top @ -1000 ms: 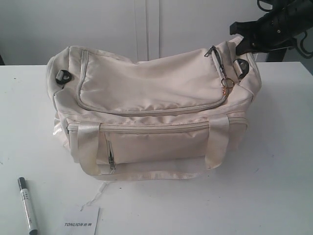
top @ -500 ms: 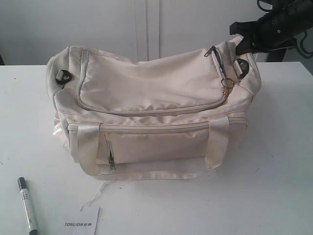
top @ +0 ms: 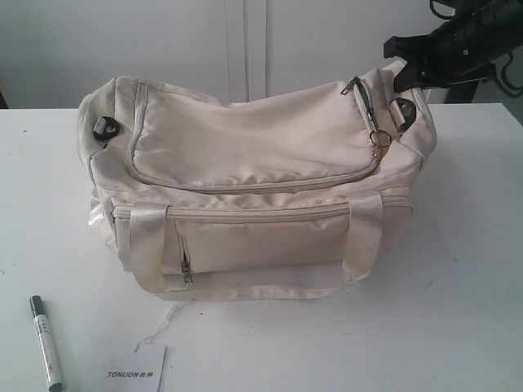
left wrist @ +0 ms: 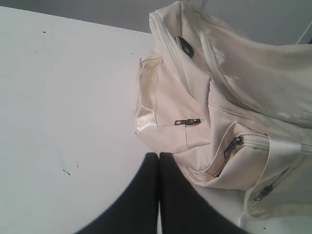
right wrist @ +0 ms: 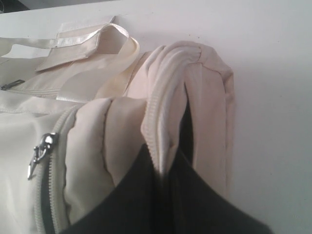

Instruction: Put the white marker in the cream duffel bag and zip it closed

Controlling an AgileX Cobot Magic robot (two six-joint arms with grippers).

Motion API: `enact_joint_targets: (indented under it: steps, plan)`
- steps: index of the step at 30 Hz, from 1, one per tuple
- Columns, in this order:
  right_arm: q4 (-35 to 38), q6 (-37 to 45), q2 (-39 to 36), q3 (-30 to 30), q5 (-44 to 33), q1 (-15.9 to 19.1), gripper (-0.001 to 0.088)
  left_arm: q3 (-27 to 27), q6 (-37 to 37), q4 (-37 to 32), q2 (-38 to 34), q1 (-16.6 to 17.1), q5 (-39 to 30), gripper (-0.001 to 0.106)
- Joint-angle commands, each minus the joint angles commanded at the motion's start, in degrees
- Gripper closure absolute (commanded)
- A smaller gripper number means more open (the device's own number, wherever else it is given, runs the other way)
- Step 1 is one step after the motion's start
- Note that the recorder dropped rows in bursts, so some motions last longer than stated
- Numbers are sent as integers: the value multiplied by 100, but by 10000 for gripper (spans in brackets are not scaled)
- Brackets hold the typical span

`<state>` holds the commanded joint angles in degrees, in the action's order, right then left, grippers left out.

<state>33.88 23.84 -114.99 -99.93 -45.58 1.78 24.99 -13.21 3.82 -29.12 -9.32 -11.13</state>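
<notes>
My right end effector (right wrist: 162, 168) pinches the large cream fabric duffel bag (top: 253, 163)'s end fold, my left end effector (left wrist: 158, 163) pressed together; the thin fold may slip.

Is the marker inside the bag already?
No, the marker lies out on the table, in front of the bag.

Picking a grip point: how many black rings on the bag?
2: one black ring at the bag's left end, exterior view, another at its right end; more may be hidden.
</notes>
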Motion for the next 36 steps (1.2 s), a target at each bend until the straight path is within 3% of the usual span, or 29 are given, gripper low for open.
enact_joint_targets:
  steps: [11, 21, 36]
  plan:
    - [0, 0, 0, 0, 0, 0, 868, 1136, 676, 190, -1304, 0, -656, 1053]
    - [0, 0, 0, 0, 0, 0, 868, 1774, 2210, 1703, -2013, -24, -690, 1053]
    - [0, 0, 0, 0, 82, 0, 868, 2365, 2525, 1882, -2948, -1291, -544, 1053]
